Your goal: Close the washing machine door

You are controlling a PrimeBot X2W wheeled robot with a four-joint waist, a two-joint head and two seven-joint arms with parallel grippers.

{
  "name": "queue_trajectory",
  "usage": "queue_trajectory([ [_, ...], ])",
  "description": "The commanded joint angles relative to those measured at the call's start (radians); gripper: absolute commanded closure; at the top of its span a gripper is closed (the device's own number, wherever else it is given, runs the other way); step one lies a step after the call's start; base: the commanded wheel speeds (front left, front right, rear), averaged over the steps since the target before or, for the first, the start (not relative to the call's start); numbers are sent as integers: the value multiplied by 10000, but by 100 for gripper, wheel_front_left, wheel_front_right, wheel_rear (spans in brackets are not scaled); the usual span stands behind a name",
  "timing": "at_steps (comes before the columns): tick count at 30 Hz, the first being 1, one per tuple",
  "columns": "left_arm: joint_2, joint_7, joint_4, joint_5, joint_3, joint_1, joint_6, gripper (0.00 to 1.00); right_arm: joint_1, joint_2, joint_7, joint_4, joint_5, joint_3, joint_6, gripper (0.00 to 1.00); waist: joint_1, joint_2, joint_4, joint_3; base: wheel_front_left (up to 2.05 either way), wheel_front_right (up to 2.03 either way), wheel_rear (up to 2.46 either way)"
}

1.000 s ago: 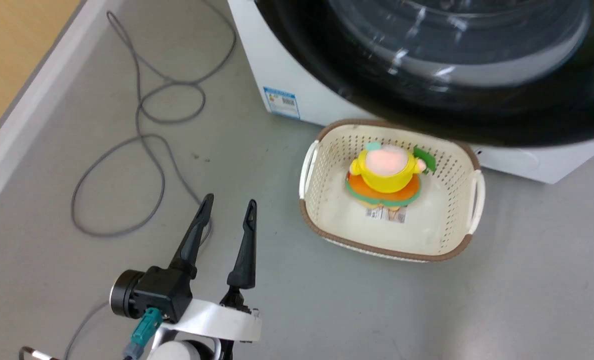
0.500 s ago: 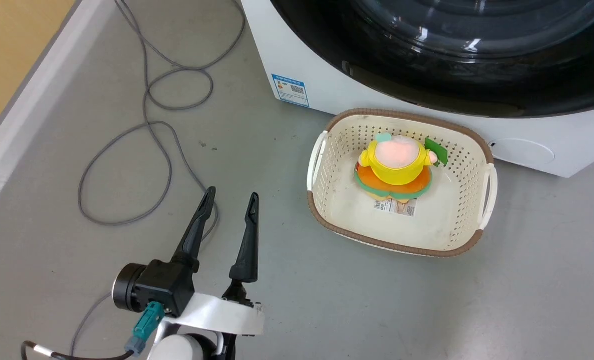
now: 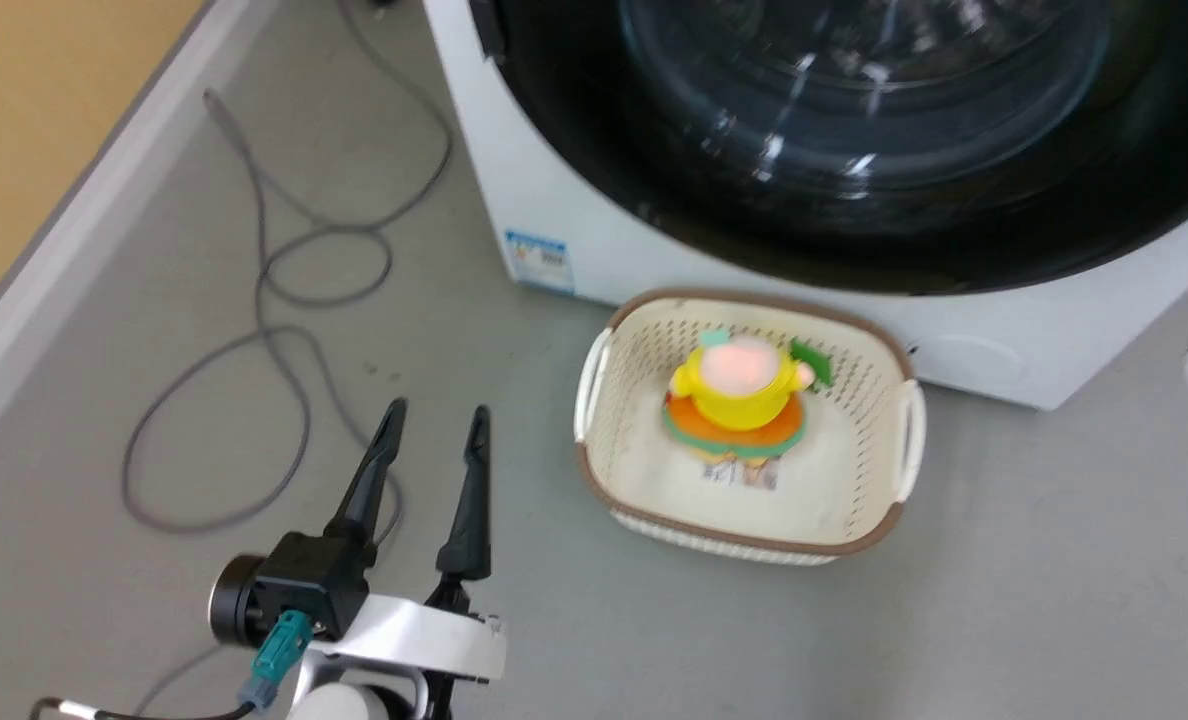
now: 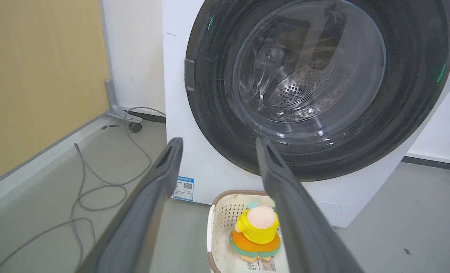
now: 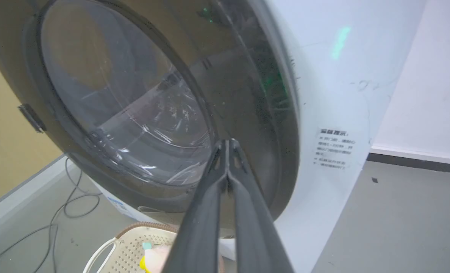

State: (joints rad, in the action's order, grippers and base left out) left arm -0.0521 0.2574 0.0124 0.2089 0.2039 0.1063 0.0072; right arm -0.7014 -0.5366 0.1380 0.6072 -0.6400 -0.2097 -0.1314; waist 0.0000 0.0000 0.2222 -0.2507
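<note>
The washing machine [image 3: 544, 190] is a white box at the top of the head view. Its door [image 3: 854, 240], a black-rimmed disc with a clear glass bowl, lies flat against the machine's front. In the left wrist view the door [image 4: 217, 125] faces me, with the steel drum showing through the glass. My left gripper [image 3: 436, 410] hovers open and empty over the floor, left of the basket and short of the machine. My right gripper [image 5: 228, 143] is shut and empty, its tips close to the right side of the door [image 5: 247, 94] rim; I cannot tell whether they touch it.
A cream perforated basket [image 3: 744, 540] holding a yellow and orange plush toy [image 3: 739, 385] stands on the grey floor right before the machine. A grey cable [image 3: 284, 330] loops across the floor at the left. A pale baseboard [image 3: 64, 260] and a tan wall run along the left.
The head camera has moved, so the whole picture has shifted. The door's rim overlapped the basket's far edge a second ago and now sits clear of it. Neither gripper has changed state.
</note>
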Motion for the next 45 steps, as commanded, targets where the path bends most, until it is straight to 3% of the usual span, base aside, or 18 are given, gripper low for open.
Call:
queue_trajectory([
  [1,8,43,104,10,-68,-154,-17,0,494,0,191,-274,-71,-165,7,100,0,0,-368,496,0,0,0],
  [10,-142,43,412,-77,-443,-625,-82,0,3106,416,851,-2219,264,-25,7,100,0,0,-1140,1457,0,0,0],
  [16,-258,43,528,-78,-629,-909,-134,0,4908,1397,1020,-3551,1430,1170,7,100,0,0,-1409,1917,0,0,0],
  [22,-351,44,619,-101,-671,-1199,-162,0,6515,3061,698,-4910,2766,2381,7,100,0,0,-1631,2237,0,0,0],
  [26,-360,44,739,-62,-667,-1394,-176,0,7329,3888,482,-5443,3113,2720,7,100,0,0,-1791,2368,0,0,0],
  [28,-363,44,762,-72,-646,-1449,-184,0,7501,3995,419,-5492,3168,2763,7,100,0,0,-1827,2388,0,0,0],
  [29,-370,44,787,-105,-602,-1504,-186,0,7636,4075,410,-5522,3219,2813,7,61,0,0,-1849,2411,0,0,0],
  [30,-370,44,796,-136,-568,-1554,-178,0,7749,4129,420,-5553,3268,2839,7,0,0,0,-1862,2439,0,0,0],
  [45,-324,44,753,-466,-455,-1756,120,0,8309,4408,468,-5909,3814,2987,7,0,0,0,-1835,2588,0,0,0],
])
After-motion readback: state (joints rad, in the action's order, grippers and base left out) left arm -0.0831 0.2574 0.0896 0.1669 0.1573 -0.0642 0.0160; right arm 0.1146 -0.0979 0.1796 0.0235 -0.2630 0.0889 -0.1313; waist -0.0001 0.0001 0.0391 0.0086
